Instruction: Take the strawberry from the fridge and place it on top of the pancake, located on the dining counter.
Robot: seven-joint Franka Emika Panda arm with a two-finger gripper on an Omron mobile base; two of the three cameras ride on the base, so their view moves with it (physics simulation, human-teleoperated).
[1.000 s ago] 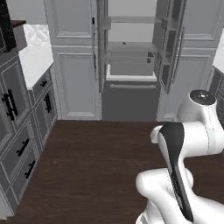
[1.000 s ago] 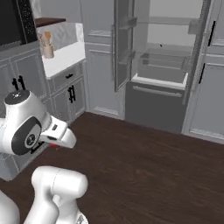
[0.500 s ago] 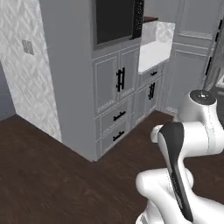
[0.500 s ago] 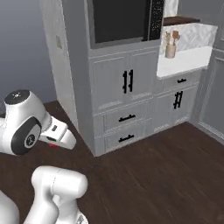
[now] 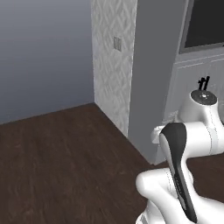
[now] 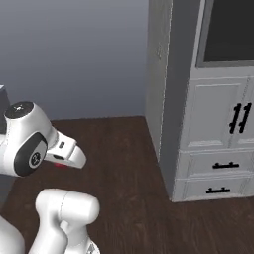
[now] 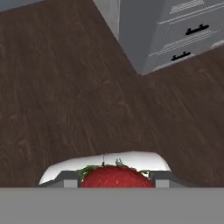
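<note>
Gripper (image 7: 114,178) seen clamped on the strawberry (image 7: 116,178), the red fruit wedged between the two finger tips (image 7: 69,178) at the bottom of the hand view, carried above dark wood floor (image 7: 65,96). Faced a tall grey cabinet (image 6: 218,149) with black handles (image 6: 240,118) and a dark panel (image 6: 229,30) above, beside a patterned pale wall (image 5: 111,57); red also glimpsed under the hand (image 6: 60,164) in the right base view.

The base has turned, so the whole picture has slid. The open fridge seen a second ago is gone from sight. Now a bare grey wall (image 5: 43,52), a patterned wall end (image 5: 113,57) and the tall grey cabinet (image 6: 218,129) show over dark floor (image 5: 61,166).
</note>
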